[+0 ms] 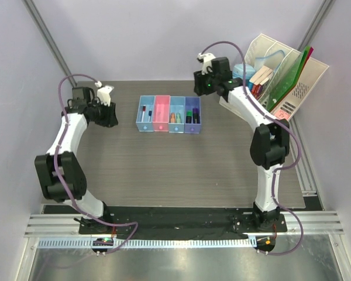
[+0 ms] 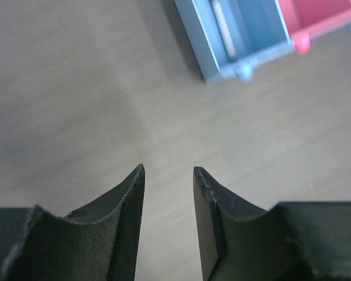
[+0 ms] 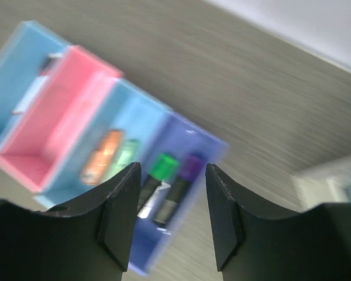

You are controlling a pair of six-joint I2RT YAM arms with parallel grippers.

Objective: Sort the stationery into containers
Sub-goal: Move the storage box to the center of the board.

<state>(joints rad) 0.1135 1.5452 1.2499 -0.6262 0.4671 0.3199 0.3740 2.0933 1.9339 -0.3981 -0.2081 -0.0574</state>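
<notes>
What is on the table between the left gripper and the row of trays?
Nothing: just bare table between the left gripper and the light blue end tray, as the left wrist view shows.

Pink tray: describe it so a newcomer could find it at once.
At the far middle of the table sits a row of four joined trays. The pink tray is second from the left, the only pink one, between two light blue trays.

Overhead view, two wrist close-ups, trays [image 1: 161, 117] shared
</notes>
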